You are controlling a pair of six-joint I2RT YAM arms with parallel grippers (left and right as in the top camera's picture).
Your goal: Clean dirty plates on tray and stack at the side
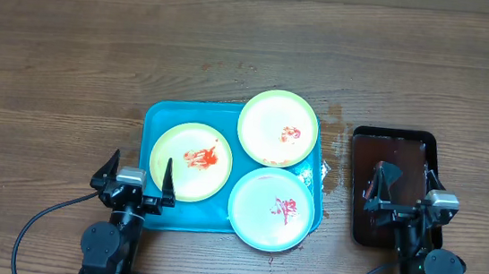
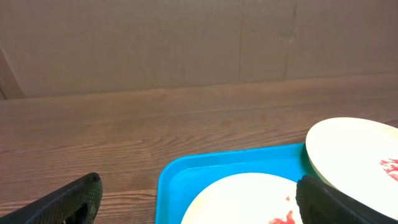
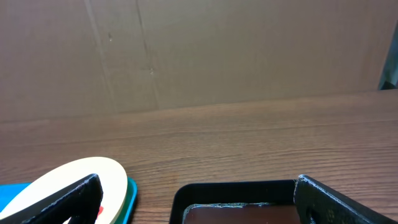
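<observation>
The turquoise tray (image 1: 160, 118) holds three plates, each with red smears: a yellow plate (image 1: 190, 161) at its left, a light green plate (image 1: 278, 128) at the back right and a light blue plate (image 1: 274, 208) at the front right. My left gripper (image 1: 143, 160) stands open over the tray's front left corner, its fingers straddling the yellow plate's near edge (image 2: 242, 199). The green plate (image 2: 354, 149) shows to its right. My right gripper (image 1: 405, 175) stands open over the dark tray, holding nothing. The green plate's edge (image 3: 62, 177) lies at the left of its view.
A smaller dark brown-black tray (image 1: 432, 146) with brown liquid in it sits right of the turquoise tray. Wet stains (image 1: 336, 119) mark the wood between the two trays. A cardboard wall (image 2: 186, 43) backs the table.
</observation>
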